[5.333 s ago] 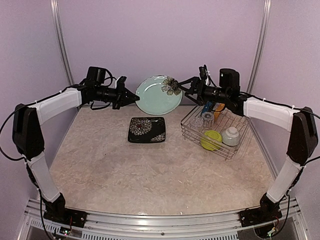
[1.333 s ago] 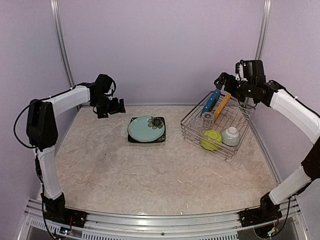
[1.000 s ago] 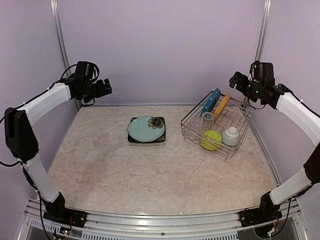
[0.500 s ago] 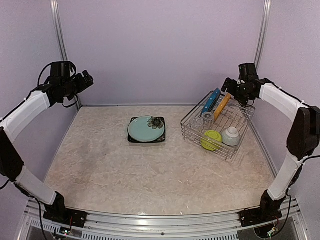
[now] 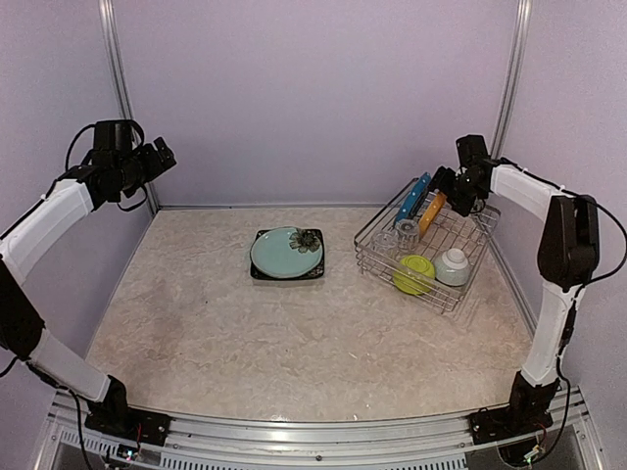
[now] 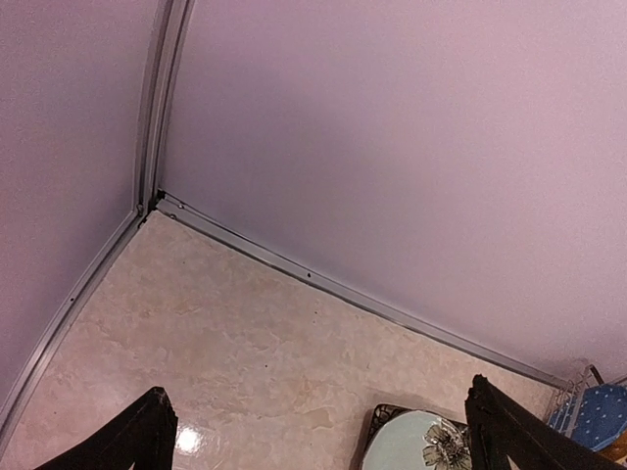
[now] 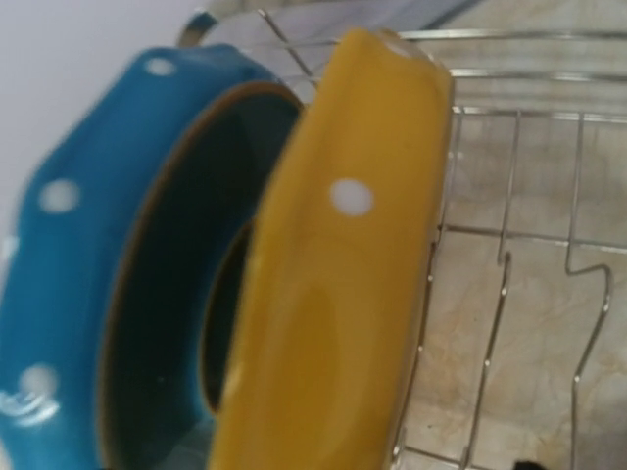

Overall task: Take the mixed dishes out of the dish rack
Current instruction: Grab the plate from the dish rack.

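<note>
Right gripper sits at the rack's far edge by the yellow plate's rim, can't tell if jaws are open or gripping; yellow and blue plate stand on edge in the rack with green bowl, grey bowl, glasses; teal plate lies on black plate left of rack; left gripper gapes wide, empty, far left of rack.

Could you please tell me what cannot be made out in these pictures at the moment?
- Right gripper: top view too small and dark to show its jaws or whether it touches the yellow plate; the right wrist view shows no fingers.
- Black square plate: mostly covered by the teal flowered plate in the top view.
- Two clear glasses: too small in the top view to tell upright or inverted.
</note>
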Motion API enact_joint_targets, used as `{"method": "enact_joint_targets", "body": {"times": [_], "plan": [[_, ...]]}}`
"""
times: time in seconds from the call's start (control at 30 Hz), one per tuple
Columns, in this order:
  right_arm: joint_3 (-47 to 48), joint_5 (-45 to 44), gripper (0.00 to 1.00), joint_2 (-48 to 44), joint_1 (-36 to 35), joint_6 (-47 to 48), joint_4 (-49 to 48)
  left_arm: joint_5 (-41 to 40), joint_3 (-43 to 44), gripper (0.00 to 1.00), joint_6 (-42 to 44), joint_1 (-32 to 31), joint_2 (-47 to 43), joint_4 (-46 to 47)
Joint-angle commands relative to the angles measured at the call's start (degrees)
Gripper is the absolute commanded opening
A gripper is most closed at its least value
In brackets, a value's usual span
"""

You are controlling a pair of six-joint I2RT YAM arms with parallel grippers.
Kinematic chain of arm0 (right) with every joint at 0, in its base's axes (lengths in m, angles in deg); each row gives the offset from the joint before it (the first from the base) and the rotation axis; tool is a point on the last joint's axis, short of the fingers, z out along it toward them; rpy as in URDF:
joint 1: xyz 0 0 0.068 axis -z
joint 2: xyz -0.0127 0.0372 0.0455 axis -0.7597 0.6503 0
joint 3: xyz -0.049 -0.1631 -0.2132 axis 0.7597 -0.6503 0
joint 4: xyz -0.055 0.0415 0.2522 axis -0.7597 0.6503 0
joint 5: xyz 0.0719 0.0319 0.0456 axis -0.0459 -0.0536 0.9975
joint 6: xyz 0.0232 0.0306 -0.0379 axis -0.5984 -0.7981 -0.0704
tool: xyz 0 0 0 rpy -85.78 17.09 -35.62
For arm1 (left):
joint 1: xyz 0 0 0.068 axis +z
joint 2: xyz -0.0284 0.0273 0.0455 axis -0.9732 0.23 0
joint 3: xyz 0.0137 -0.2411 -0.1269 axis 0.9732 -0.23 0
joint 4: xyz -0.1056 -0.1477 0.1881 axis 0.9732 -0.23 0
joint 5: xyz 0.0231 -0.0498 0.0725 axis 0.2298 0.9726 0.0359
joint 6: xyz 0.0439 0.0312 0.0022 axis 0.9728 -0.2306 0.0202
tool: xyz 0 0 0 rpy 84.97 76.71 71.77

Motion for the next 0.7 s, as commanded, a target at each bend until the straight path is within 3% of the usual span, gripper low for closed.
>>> {"method": "enact_joint_targets", "body": {"times": [0.0,0.4,0.67], "plan": [[1.9,1.7,0.82,2.6,0.8,-2.7,1.3,-1.7,0.6,0.99,-0.1,0.5,-0.2,-1.5],[3.6,3.0,0.61,6.3,1.4,-4.4,1.2,-3.1,0.9,0.99,-0.2,0.5,1.0,-1.7],[4.9,3.1,0.39,6.4,1.9,-4.0,1.0,-2.9,1.4,0.99,-0.9,0.5,1.8,-1.7]]}}
